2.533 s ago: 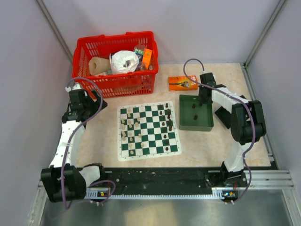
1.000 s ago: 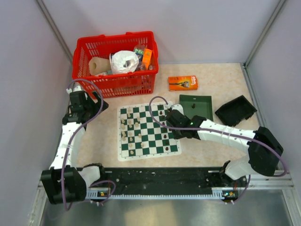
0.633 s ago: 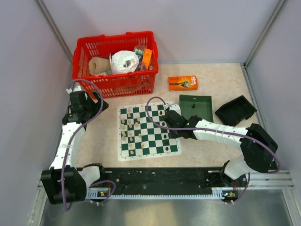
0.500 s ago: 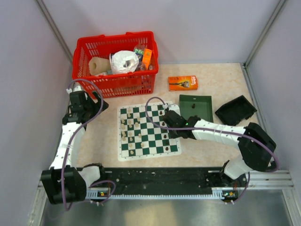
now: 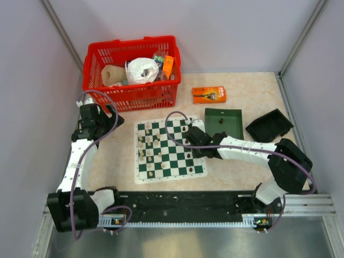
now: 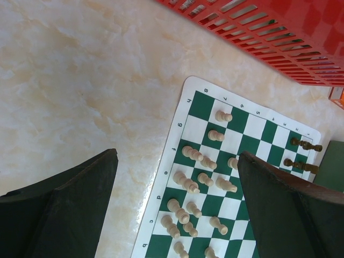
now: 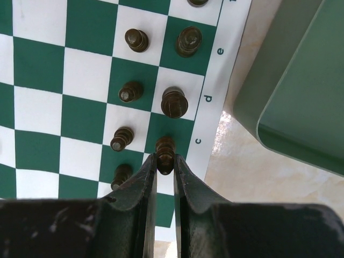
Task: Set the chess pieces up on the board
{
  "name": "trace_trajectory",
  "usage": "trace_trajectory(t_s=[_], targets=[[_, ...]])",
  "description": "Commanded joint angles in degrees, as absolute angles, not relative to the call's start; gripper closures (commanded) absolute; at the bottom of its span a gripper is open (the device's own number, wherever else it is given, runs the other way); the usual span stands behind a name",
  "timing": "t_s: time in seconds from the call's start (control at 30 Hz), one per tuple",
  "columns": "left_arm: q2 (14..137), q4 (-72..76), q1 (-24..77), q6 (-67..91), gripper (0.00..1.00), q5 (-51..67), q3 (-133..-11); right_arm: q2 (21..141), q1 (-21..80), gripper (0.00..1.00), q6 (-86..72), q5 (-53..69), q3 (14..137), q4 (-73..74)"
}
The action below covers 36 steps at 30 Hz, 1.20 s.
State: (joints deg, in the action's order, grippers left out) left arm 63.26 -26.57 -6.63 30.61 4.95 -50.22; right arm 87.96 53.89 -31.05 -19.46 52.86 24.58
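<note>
A dark piece is being seated on the board, pinched by the right fingers; gentle release seems called for. The left fingers are spread, empty.

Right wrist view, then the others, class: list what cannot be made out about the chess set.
- Right wrist: fingers of the right gripper hide the base of the dark brown chess piece; standing or lifted, unclear.
- Top: the cream chess pieces are too small to identify.
- Left wrist: the bottom edge cuts off the green and white checked board.
- Top: the dark speck in the dark green tray is too small to name.
</note>
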Motion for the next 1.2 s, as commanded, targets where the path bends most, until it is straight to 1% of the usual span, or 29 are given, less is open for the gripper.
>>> trace_trajectory(t_s=[0.0,0.97,1.17], targets=[[63.19,-24.35,-6.68,31.29,0.02,5.27,-50.98,88.94,54.58,0.87,-30.41,-20.48,52.30,22.24],[63.19,-24.26,-6.68,31.20,0.02,5.10,-50.45,90.88,54.67,0.86,-30.50,-22.06,52.38,20.83],[63.19,-24.26,-6.68,31.20,0.02,5.01,-50.36,90.53,54.58,0.78,-30.06,-21.10,52.38,20.92]])
